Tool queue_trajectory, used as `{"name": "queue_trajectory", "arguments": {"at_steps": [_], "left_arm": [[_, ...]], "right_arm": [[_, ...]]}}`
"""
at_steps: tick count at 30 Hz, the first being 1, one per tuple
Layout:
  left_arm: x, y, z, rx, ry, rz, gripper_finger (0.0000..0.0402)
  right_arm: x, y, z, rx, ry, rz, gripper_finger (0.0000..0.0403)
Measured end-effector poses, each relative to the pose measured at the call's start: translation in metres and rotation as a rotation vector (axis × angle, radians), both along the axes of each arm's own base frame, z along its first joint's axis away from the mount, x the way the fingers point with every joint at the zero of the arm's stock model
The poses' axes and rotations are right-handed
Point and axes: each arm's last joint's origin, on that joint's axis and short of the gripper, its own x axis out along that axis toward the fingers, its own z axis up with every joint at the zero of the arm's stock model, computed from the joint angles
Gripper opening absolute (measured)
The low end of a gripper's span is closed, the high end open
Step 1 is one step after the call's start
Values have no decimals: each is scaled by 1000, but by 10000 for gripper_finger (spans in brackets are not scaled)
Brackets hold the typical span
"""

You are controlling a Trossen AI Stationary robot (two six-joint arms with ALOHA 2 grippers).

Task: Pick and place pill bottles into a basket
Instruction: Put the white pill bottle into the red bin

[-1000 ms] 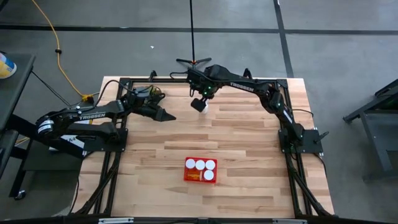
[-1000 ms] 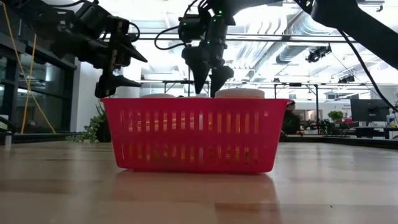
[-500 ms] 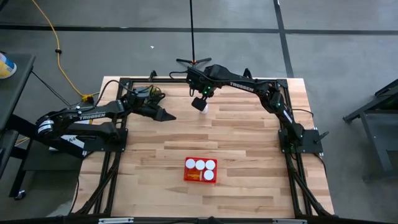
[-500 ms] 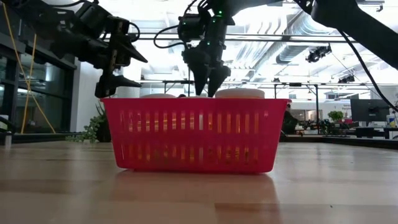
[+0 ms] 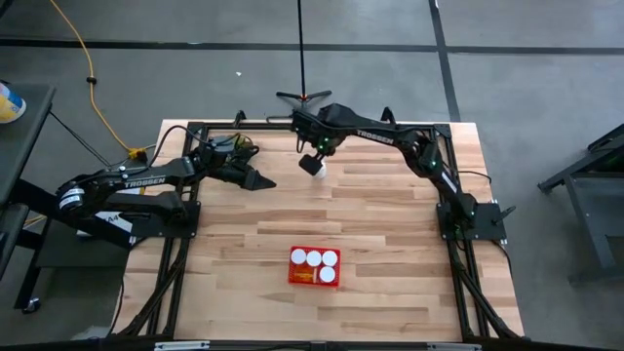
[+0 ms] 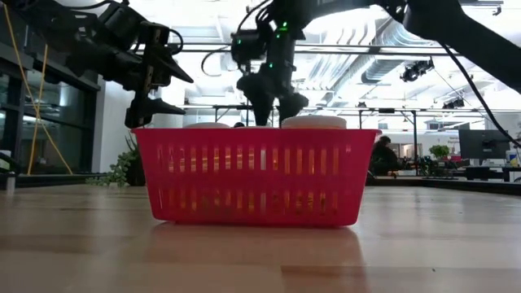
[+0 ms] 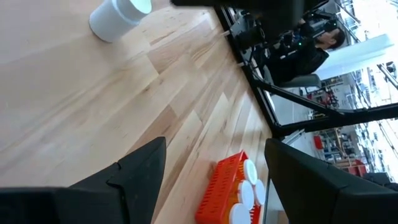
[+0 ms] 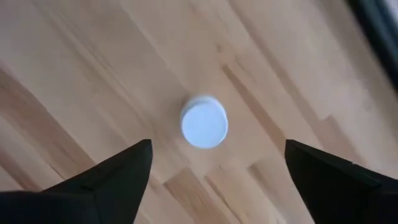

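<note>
I see my right hand (image 8: pixel 211 171) with fingers apart above the whitish white-capped pill bottle (image 8: pixel 204 122), standing far on the wooden surface (image 5: pixel 390 224). Red mesh plastic basket (image 5: pixel 314 277) sits near, holding four bottles. Left hand (image 5: pixel 261 181) waits apart at far left.

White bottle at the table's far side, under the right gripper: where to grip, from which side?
Come from straight above. The white bottle stands upright on bare wood, cap up, with nothing next to it. The right gripper is open above it, one of the fingers on each side. Lower and close on the round body just under the cap; being a cylinder, any finger angle should do.
</note>
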Motion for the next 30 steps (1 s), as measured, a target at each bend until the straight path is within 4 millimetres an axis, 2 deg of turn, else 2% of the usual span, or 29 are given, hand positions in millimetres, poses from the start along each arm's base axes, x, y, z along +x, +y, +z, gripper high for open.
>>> {"name": "queue_trajectory", "arguments": {"at_steps": [5, 8, 19, 30], "left_arm": [[0, 0, 0, -1, -1, -5, 308], [0, 0, 0, 0, -2, -9, 308], [0, 0, 0, -3, -4, -17, 308], [0, -1, 0, -6, -2, -16, 308]], "right_arm": [[2, 3, -26, 51, 117, -2, 394], [5, 2, -39, 69, 149, 9, 395], [12, -4, -44, 66, 78, 11, 400], [21, -7, -75, 112, 103, 31, 397]]}}
